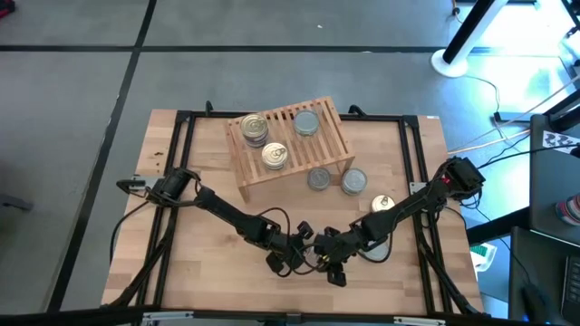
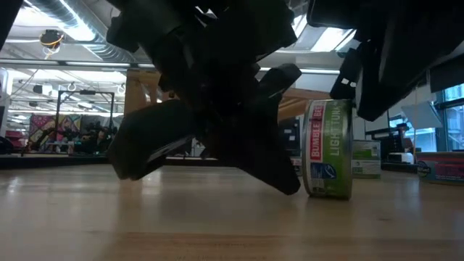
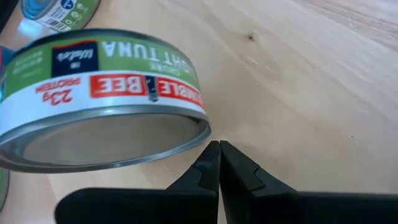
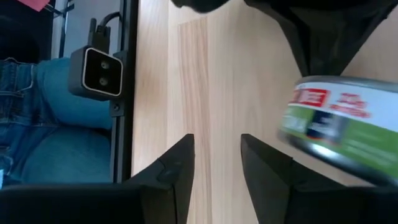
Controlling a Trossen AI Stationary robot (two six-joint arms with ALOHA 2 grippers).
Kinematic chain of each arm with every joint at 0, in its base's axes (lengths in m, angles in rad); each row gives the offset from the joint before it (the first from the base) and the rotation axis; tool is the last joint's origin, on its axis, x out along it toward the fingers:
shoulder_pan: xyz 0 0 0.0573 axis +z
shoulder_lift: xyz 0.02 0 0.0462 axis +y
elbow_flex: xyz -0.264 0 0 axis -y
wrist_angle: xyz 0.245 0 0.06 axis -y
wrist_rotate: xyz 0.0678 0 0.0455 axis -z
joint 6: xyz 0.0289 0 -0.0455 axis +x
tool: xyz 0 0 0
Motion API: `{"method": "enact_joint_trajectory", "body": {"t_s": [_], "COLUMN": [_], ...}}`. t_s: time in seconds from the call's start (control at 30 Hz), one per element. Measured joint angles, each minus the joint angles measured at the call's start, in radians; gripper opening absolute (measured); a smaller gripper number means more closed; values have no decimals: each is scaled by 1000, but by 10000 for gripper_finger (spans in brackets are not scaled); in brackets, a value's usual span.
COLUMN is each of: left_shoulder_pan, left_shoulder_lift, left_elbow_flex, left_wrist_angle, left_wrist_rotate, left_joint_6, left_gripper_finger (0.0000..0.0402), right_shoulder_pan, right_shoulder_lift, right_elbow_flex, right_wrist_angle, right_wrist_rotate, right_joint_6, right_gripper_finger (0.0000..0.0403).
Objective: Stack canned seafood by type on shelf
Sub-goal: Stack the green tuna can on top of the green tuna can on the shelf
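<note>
Down by the table's near edge, the left hand (image 3: pixel 219 163) is closed empty and the right hand (image 4: pixel 216 163) open.

Wooden table (image 1: pixel 208 263), slatted shelf (image 1: pixel 335 140) (3 tins atop), 3 tins beside

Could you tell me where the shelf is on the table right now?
In the high view the shelf stands at the table's far middle, carrying three tins, with two more tins just beside its right end.
</note>
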Motion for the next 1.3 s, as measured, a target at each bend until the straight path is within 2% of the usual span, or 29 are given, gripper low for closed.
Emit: {"method": "enact_joint_trajectory", "body": {"t_s": [0.27, 0.43, 0.57, 0.7, 0.9, 1.03, 1.3], "left_shoulder_pan": [0, 0, 0, 0, -14, -30, -39], "left_shoulder_lift": [-2, -2, -3, -3, -3, -15, -37], "left_elbow_flex": [1, 2, 2, 2, 2, 4, 5], "left_wrist_angle": [2, 3, 5, 5, -1, -55, -61], "left_wrist_rotate": [0, -9, -19, -19, -19, -21, -23], "left_joint_6": [-1, -7, -80, -185, -318, -447, -783], "left_gripper_finger": [0, 0, 4, 39, 120, 163, 206], "right_shoulder_pan": [0, 0, 0, 0, 0, 0, 0], "right_shoulder_lift": [0, 0, 0, 6, 23, 33, 57], "right_elbow_flex": [0, 0, 0, 0, -2, -2, -2], "right_wrist_angle": [-72, -138, -142, -142, -128, -116, -84], "right_wrist_rotate": [9, 84, 153, 180, 179, 179, 215], "right_joint_6": [0, -2, -2, -2, 4, 85, 188], "right_gripper_finger": [131, 131, 131, 131, 131, 131, 131]}}
